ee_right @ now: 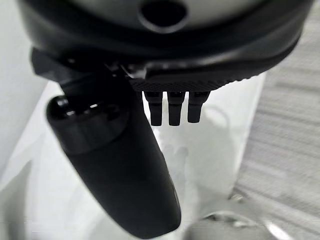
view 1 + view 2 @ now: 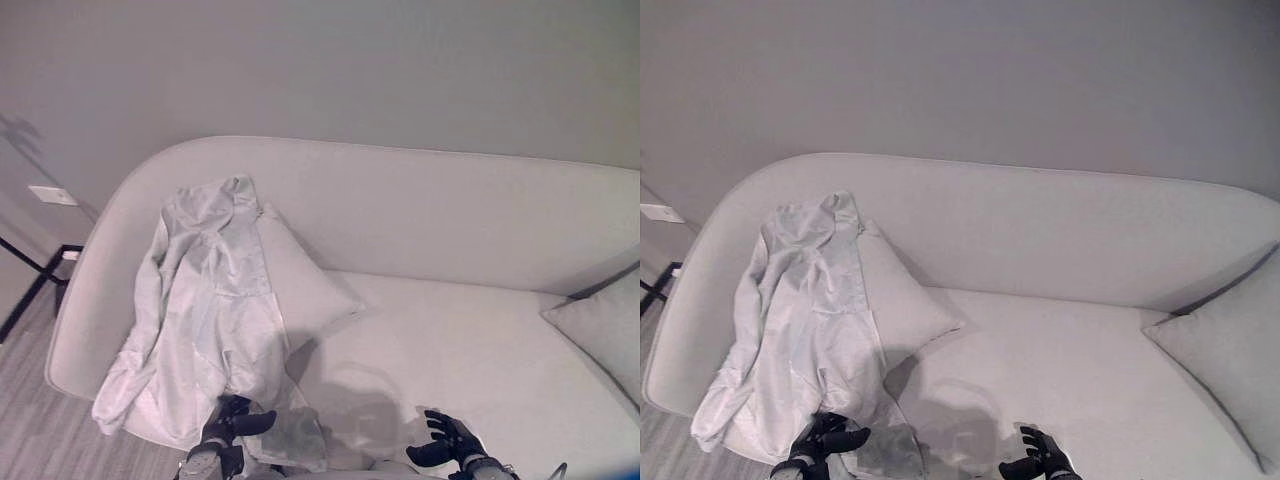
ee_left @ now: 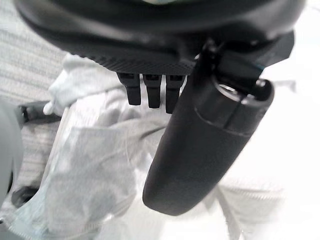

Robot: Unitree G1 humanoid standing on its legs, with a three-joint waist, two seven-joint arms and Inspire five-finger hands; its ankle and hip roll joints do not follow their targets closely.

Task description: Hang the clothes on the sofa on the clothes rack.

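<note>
A pale grey hooded jacket [image 2: 205, 310] lies draped over the left end of the light sofa [image 2: 430, 215], hanging from the backrest down past the seat's front edge. My left hand [image 2: 238, 420] hovers over the jacket's lower hem with its fingers straight and holds nothing; the same jacket [image 3: 95, 165] spreads below that hand [image 3: 200, 150] in the left wrist view. My right hand [image 2: 448, 440] floats above the bare seat near the front edge, fingers spread and empty. In its own wrist view the right hand [image 1: 125, 165] hangs over pale sofa fabric.
A cushion [image 2: 300, 285] leans behind the jacket and another cushion [image 2: 605, 325] sits at the sofa's right end. Dark metal legs [image 2: 35, 280] stand on the striped floor left of the sofa, under a wall socket [image 2: 52, 195].
</note>
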